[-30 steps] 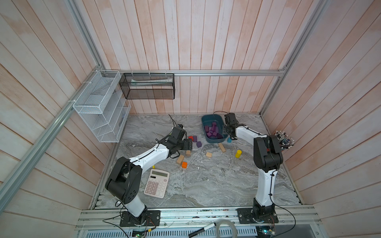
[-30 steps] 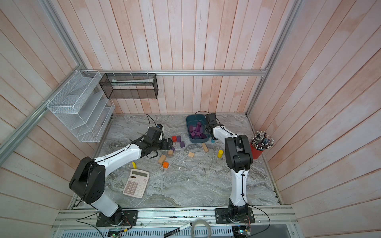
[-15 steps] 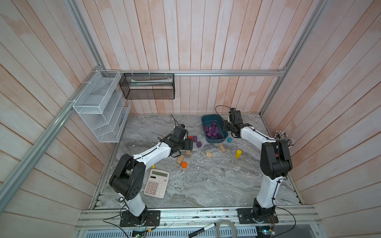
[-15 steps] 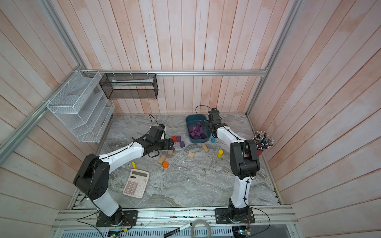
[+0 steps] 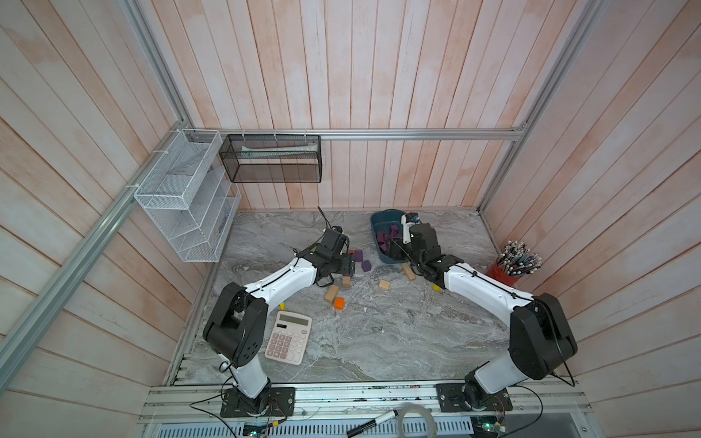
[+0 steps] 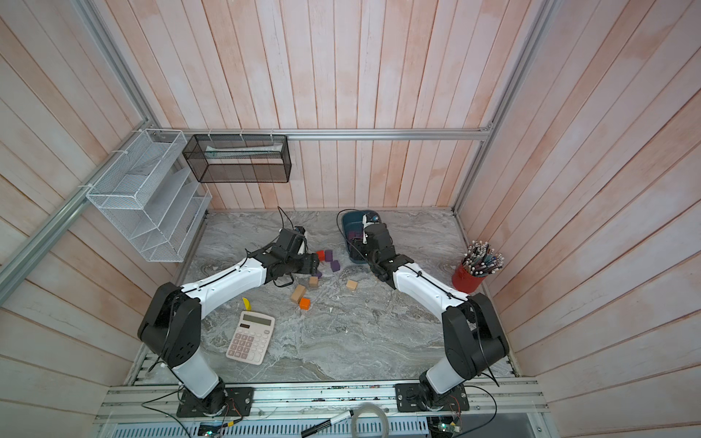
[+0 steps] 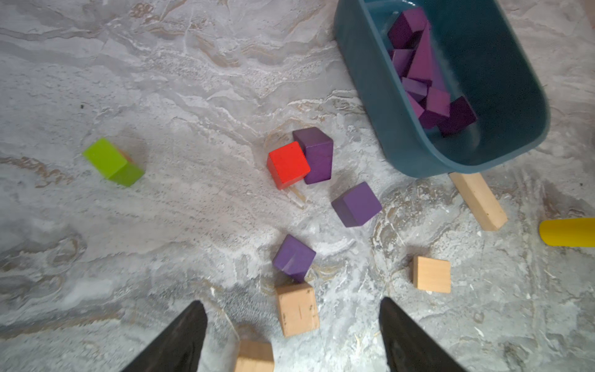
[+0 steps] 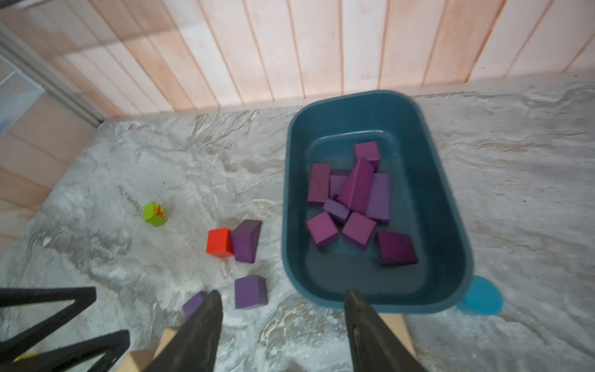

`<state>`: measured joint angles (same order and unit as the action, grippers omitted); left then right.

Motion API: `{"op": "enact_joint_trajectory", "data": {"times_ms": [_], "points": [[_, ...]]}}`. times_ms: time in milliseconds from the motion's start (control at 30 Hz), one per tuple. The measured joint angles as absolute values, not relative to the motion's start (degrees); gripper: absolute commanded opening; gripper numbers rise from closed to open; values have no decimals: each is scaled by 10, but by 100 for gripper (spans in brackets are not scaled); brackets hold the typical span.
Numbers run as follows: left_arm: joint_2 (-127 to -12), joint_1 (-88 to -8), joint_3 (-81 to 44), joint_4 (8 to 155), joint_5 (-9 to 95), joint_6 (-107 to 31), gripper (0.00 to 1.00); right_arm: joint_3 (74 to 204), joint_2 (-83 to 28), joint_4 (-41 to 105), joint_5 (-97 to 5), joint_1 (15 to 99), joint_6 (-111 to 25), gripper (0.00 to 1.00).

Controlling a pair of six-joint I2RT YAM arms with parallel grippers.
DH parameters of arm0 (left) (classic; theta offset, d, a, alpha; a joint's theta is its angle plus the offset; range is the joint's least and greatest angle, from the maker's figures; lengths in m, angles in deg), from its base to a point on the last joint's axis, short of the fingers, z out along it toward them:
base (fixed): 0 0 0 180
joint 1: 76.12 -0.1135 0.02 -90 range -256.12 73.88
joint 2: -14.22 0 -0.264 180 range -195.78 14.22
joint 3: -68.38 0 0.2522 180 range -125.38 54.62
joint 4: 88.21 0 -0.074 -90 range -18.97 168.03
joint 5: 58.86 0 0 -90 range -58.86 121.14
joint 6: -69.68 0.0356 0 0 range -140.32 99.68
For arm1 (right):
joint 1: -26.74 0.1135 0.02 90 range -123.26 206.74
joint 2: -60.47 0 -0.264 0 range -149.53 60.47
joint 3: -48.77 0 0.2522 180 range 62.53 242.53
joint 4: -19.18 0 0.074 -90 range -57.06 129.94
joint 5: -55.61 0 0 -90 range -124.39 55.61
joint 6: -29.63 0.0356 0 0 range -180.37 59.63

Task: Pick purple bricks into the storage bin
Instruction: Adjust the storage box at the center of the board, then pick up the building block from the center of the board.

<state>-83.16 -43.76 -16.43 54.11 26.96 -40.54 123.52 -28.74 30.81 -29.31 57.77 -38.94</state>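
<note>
A: Nearest item on the table?
B: Calculator [image 5: 288, 337], pale, untouched. Beyond it, an orange cube [image 5: 340, 303] and plain tan blocks [image 5: 331, 294], none of them wanted.

A: Left claw?
B: Left claw [image 7: 291, 301]: jaws wide apart, a little narrower than a second earlier, nothing between them. It hung low over a tan block, with the arm barely moved.

A: Stock still outstanding?
B: Loose purple bricks [image 7: 294, 257]: three on the table. The nearest stood tipped on an edge just ahead of the left claw. One cube [image 7: 356, 204] lay farther on. The third [image 7: 317, 154] touched a red cube [image 7: 287, 164]. A green block [image 7: 111, 161] lay well apart.

A: Right claw?
B: Right claw [image 8: 282, 292]: jaws partly open and empty. A second earlier its arm stood upright beside the bin. Now it leaned in over the bin's near rim, facing the loose three.

A: Meaning?
B: Probably a delivery finished and the next pick begun.

A: Received stock?
B: Storage bin [image 8: 294, 251], teal, toward the back of the table. Binned purple bricks [image 8: 357, 193]: about ten, heaped inside. A red pencil cup [image 5: 508, 271] stood off by the side wall.
</note>
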Motion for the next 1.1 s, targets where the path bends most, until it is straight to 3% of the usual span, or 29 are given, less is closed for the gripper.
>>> {"op": "enact_joint_trajectory", "data": {"times_ms": [300,433,733,1100], "points": [[-730,-458,-183,408,252,-419,86,1259,-332,334,-278,630,-379,62],[-728,-477,-183,384,293,-413,86,1272,-362,342,-278,634,-379,62],[-666,-519,-163,379,353,-398,86,1331,-428,371,-278,646,-381,62],[-585,-577,-48,445,462,-372,92,1371,-476,400,-267,654,-381,60]]}}
